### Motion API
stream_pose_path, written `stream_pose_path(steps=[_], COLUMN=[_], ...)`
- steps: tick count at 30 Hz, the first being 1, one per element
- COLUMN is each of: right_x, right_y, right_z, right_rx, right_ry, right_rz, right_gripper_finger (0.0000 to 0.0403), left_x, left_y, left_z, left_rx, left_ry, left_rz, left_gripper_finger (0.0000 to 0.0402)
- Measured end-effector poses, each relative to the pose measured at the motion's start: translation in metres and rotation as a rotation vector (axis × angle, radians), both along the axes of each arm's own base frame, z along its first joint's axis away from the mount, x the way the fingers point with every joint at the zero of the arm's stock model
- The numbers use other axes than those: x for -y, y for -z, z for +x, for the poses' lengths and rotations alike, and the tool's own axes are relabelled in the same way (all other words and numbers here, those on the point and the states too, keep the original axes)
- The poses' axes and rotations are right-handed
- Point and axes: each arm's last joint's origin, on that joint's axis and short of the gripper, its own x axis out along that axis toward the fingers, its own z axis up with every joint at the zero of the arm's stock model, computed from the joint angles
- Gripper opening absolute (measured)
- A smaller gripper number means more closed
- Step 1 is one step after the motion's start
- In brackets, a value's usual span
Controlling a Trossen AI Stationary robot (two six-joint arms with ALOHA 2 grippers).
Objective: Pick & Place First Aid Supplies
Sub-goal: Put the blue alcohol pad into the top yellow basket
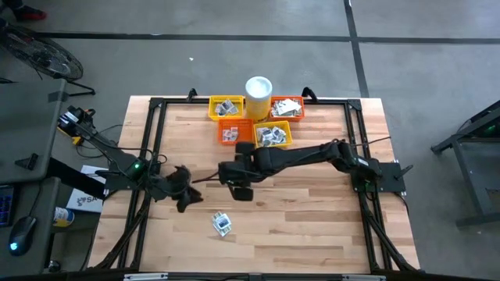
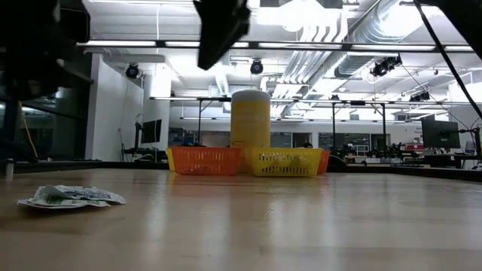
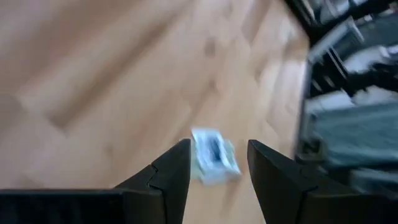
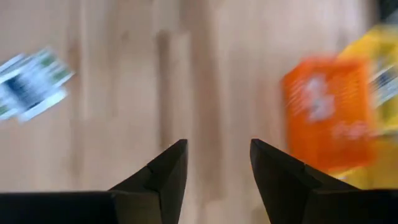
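Note:
A small pile of white and pale green first aid packets (image 1: 222, 223) lies flat on the wooden table, toward the near edge; it also shows in the low view (image 2: 71, 197). My left gripper (image 1: 186, 201) hovers open left of the pile and beyond it; the packets (image 3: 214, 157) show past its fingers (image 3: 219, 146). My right gripper (image 1: 242, 191) hangs open above the middle of the table with only bare wood between its fingers (image 4: 219, 144); the packets (image 4: 31, 90) lie off to one side of it. Both grippers touch nothing.
At the far middle stand small mesh baskets holding more packets: a yellow one (image 1: 226, 107), an orange one (image 1: 234, 130), another yellow one (image 1: 273, 134) and a red-orange one (image 1: 286, 107), around a yellow tub with a white lid (image 1: 258, 90). A black frame (image 1: 156, 125) borders the table.

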Motion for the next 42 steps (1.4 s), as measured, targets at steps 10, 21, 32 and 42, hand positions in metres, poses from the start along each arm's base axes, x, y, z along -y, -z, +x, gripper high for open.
stream_pose_path(steps=[10,21,32,42], right_x=[-0.02,-0.037,-0.048,-0.082], right_y=[0.005,0.058,0.081,0.093], right_z=[-0.013,-0.013,-0.028,-0.071], right_rx=[-0.108,-0.187,-0.189,0.284], right_ry=[0.024,0.018,-0.008,-0.048], right_rz=[0.157,0.218,0.27,0.458], right_gripper_finger=[0.0168,0.0164,0.0149,0.0114], left_x=[0.016,0.04,0.06,0.061], left_y=[0.006,0.038,0.052,0.056], left_z=[0.014,0.048,0.076,0.076], left_rx=[-0.049,-0.048,-0.139,-0.212], left_ry=[0.069,0.035,-0.023,-0.059], left_rz=[-0.238,-0.294,-0.313,-0.309], left_gripper_finger=[0.0158,0.0158,0.0158,0.0158])
